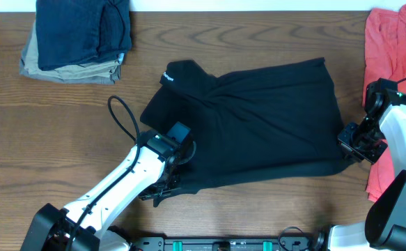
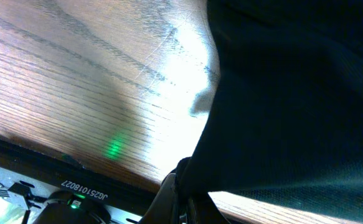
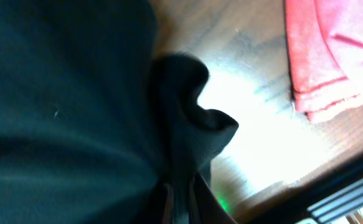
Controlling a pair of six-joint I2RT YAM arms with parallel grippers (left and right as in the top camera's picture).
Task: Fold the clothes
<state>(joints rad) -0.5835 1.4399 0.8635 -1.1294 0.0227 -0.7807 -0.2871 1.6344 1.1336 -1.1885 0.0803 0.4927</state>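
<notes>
Seen from overhead, a stack of folded clothes lies at about ten o'clock on the wooden table, with dark blue pieces on top of a tan one. It is well apart from everything else.

The left arm reaches in from seven o'clock. The left gripper sits on the black T-shirt at the shirt's eight o'clock edge. In the left wrist view the fingers of the left gripper are pressed together on a fold of the black T-shirt. The cloth rises from them toward one o'clock, with bare table at nine o'clock.

The shirt itself lies spread across the middle of the table, wrinkled and not flat. Creases run in toward a bunched part near its eleven o'clock corner, where a small white logo shows.

The right gripper is at the shirt's four o'clock corner. In the right wrist view a bunched flap of the black T-shirt runs down into the right gripper at six o'clock, and the fingers look closed on it, though the picture is blurred there.

A red garment lies at three o'clock along the table's edge, just beyond the right gripper. In the right wrist view the red garment is at one o'clock, apart from the black cloth.
</notes>
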